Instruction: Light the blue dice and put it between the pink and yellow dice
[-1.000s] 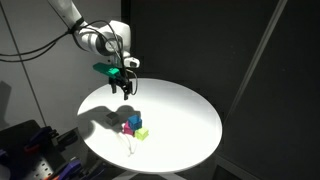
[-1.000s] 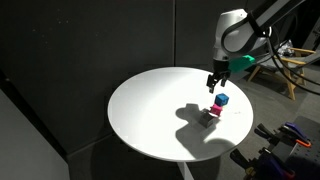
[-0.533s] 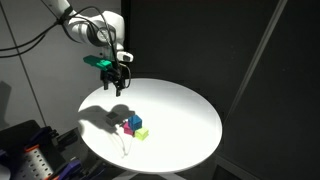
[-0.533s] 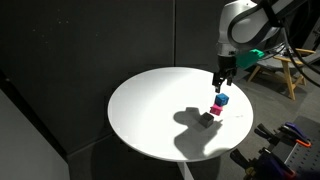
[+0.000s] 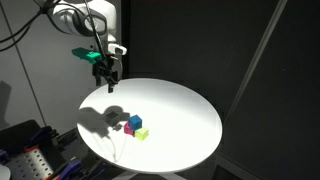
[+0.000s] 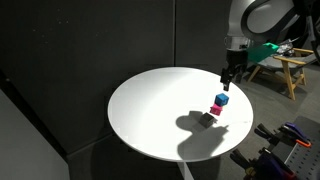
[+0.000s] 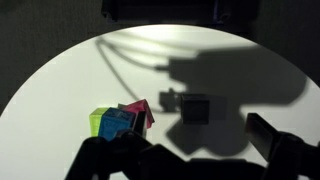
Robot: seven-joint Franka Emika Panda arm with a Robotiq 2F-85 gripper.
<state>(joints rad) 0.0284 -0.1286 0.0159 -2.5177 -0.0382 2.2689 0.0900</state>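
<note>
The blue die (image 5: 134,119) sits on top of the pink die (image 5: 128,126), with the yellow-green die (image 5: 141,132) touching beside them near the middle of the round white table (image 5: 180,115). In the wrist view the yellow-green die (image 7: 100,122), blue die (image 7: 122,124) and pink die (image 7: 141,111) form one cluster. In an exterior view the blue die (image 6: 222,100) stands over the pink die (image 6: 217,109). My gripper (image 5: 108,82) hangs open and empty well above the table, off to one side of the dice; it also shows in the other views (image 6: 229,80) (image 7: 190,150).
A dark cube (image 7: 196,108) lies in the arm's shadow beside the cluster, also seen in an exterior view (image 6: 206,117). The surroundings are black wall panels. A wooden chair (image 6: 285,70) and equipment (image 5: 25,150) stand off the table.
My gripper has risen and drawn away from the dice toward the table's edge. The dice have not moved.
</note>
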